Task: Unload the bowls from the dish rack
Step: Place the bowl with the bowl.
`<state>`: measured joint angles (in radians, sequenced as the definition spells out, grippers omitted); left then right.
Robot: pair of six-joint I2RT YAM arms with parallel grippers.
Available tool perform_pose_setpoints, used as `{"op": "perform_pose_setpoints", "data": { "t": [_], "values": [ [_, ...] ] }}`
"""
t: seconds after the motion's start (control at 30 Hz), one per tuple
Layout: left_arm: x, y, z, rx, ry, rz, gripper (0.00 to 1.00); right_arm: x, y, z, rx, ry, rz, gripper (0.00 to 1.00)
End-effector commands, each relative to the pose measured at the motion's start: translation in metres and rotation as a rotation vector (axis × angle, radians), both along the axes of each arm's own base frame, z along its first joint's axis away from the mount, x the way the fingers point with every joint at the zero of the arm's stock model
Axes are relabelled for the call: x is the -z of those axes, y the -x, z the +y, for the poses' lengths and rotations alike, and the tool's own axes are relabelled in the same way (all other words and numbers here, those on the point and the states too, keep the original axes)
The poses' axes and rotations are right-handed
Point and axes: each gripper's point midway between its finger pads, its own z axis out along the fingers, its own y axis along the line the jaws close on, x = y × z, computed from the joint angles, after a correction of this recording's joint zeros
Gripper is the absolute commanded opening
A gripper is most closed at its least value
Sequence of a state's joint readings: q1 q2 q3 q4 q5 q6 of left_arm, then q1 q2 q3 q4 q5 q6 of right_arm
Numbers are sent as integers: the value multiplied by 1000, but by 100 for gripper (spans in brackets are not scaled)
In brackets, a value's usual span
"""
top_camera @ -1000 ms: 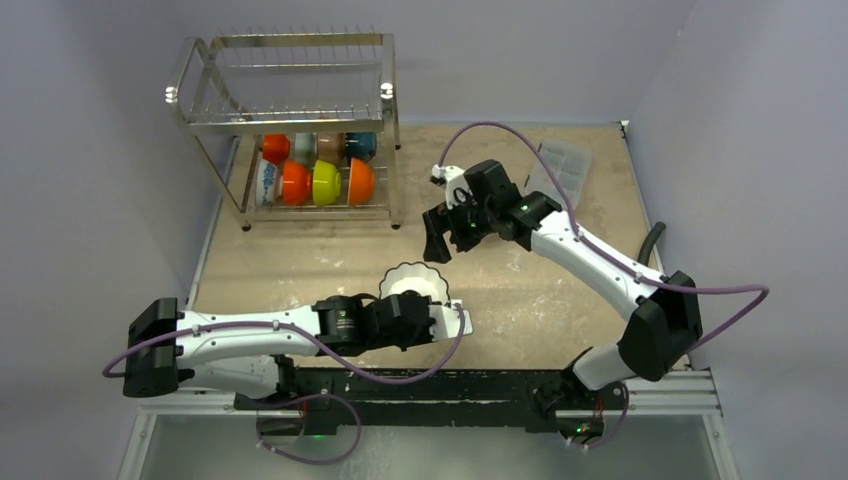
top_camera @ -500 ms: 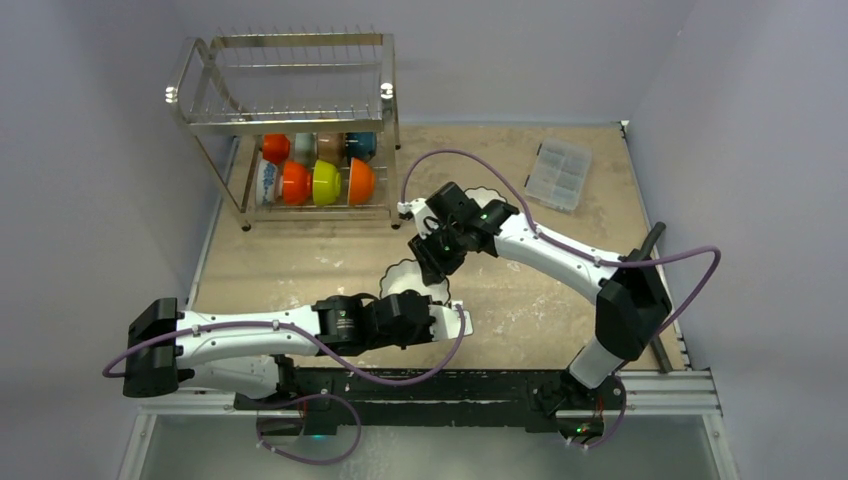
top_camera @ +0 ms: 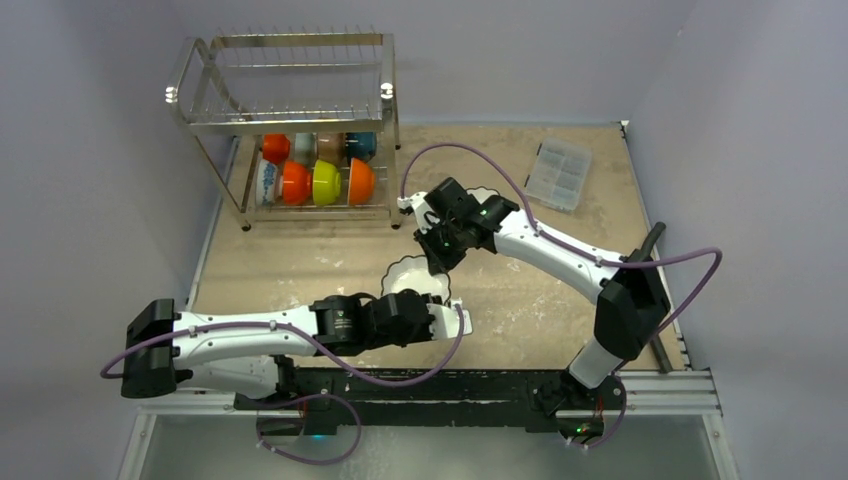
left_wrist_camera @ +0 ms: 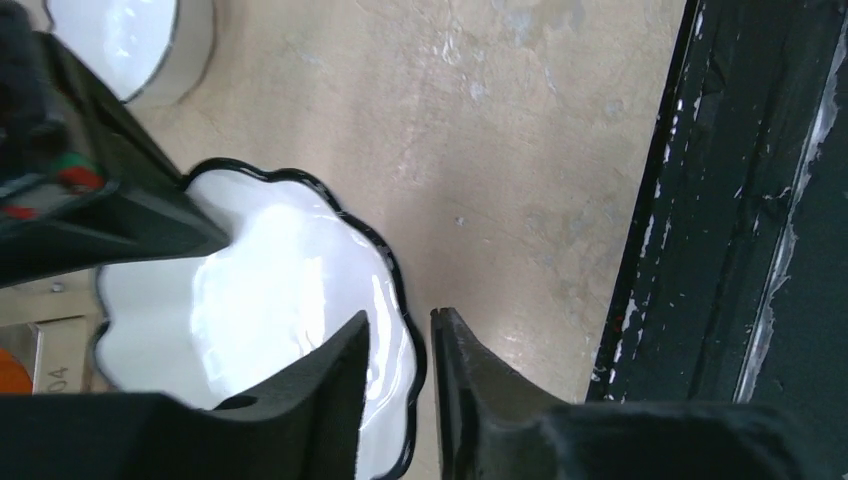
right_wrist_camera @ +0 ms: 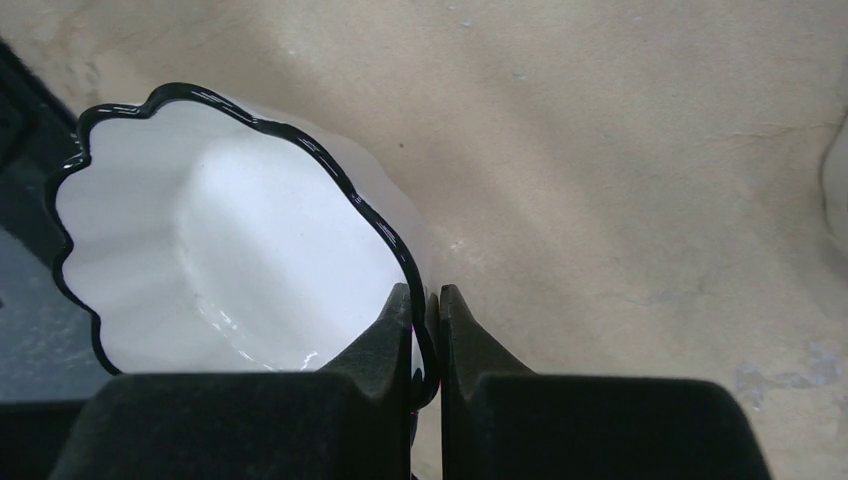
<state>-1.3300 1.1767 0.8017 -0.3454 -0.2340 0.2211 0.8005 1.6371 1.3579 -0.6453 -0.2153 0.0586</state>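
So the big change: a second ago the right arm is just behind the white bowl with its jaws wide open. Now it's swung in over the white scalloped bowl and the right jaws are clamped shut on the bowl's black-edged rim, one finger inside and one outside. The right wrist view shows that pinch really clearly.

Meanwhile the left arm hasn't moved. The left jaws straddle the near rim of the same bowl, but they look a touch looser than before, with a sliver of gap by the outer finger. They're opening to let go of it.

We read this as a handover, left to right, in the middle of the counter near the arm bases. We can't tell whether the bowl sits on the counter or hangs just above it.

For the task, that's one bowl out and about to be passed on. A second white bowl sits further back behind the right arm. The coloured bowls are still lined up on the lower tier of the dish rack, so most of the unloading is left. The risk we see is both arms tugging on one rim.
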Motion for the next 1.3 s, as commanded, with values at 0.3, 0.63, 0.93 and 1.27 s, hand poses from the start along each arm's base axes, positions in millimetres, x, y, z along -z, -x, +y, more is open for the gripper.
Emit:
{"op": "perform_pose_setpoints", "data": {
  "t": [0.3, 0.63, 0.93, 1.27],
  "values": [
    [-115, -21, -6, -123, 303, -103, 69, -12, -31, -3, 71, 36, -112, 0],
    [-126, -84, 64, -401, 401, -40, 79, -15, -58, -13, 156, 31, -127, 0],
    [-123, -128, 134, -699, 534, -18, 79, -29, -92, -40, 298, -8, -144, 0],
    [-140, -137, 210, -962, 710, -106, 83, -38, -141, -89, 517, -77, -173, 0]
  ]
}}
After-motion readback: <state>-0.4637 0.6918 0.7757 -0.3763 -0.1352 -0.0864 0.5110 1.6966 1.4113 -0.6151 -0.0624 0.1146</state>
